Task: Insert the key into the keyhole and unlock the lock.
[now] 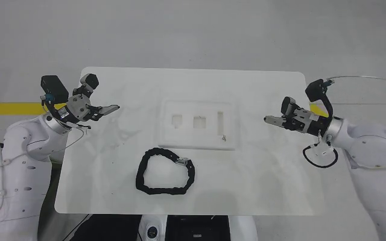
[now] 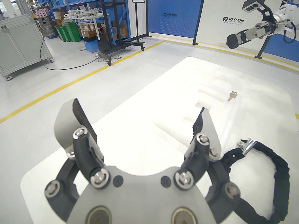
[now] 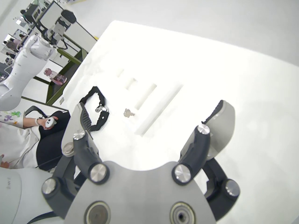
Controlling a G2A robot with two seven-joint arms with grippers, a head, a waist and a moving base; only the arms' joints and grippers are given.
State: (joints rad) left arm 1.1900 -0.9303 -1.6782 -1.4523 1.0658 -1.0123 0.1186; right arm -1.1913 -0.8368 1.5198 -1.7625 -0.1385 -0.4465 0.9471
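Note:
A black fabric-covered chain lock [image 1: 164,173] lies in a loop on the white table [image 1: 271,181], its metal lock head [image 1: 182,161] at the loop's far right side. The small silver key [image 1: 224,138] rests on the white foam tray [image 1: 199,124], near its right front corner. In the left wrist view the key [image 2: 232,95] lies far ahead and the lock head [image 2: 245,146] is nearer. The right wrist view shows the key [image 3: 128,113] and lock head [image 3: 101,109]. My left gripper [image 1: 111,109] hovers open over the table's left edge. My right gripper [image 1: 269,120] hovers open right of the tray.
The foam tray has several shallow cutouts [image 1: 199,122]. Bare table surface lies between each gripper and the tray. A person's hand with a controller [image 3: 48,122] shows beyond the table's near edge.

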